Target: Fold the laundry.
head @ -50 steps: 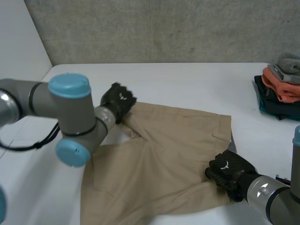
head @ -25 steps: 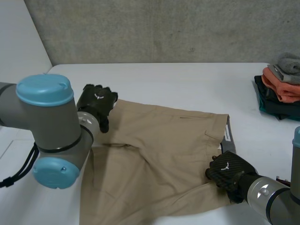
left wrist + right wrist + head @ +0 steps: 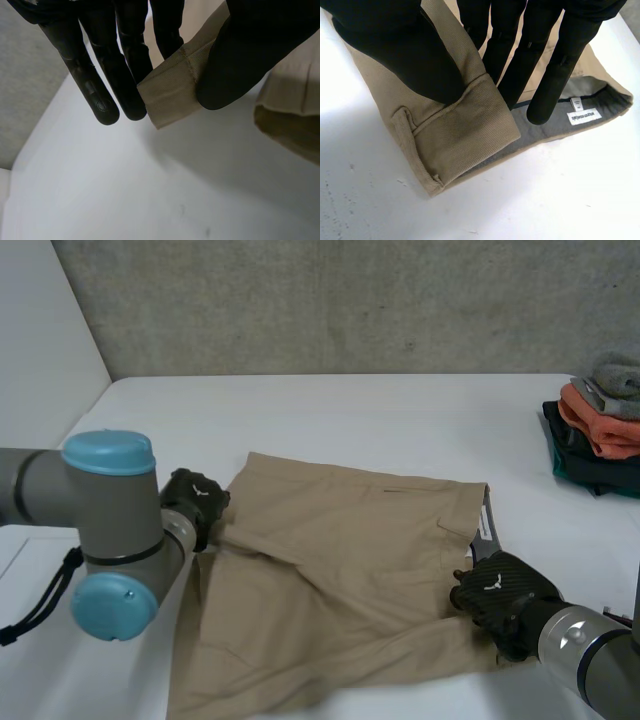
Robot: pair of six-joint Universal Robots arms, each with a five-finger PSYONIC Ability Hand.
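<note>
Two pinch grips on the tan shorts (image 3: 350, 570), which lie flat mid-way along the table (image 3: 400, 420), toward its near edge. Left hand (image 3: 250, 50) nips a hem corner between thumb and fingers. Right hand (image 3: 395, 45) clamps the waistband end the same way.

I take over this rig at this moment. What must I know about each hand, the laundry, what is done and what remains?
Left hand: shut on the tan garment, pinching a hem corner at its left side.
Right hand: shut on the garment's waistband at its right edge.
The garment lies spread and wrinkled on the white table; a pile of clothes sits at the far right.
Done: both grips taken.
Left: the folding itself, then probably onto the pile.
</note>
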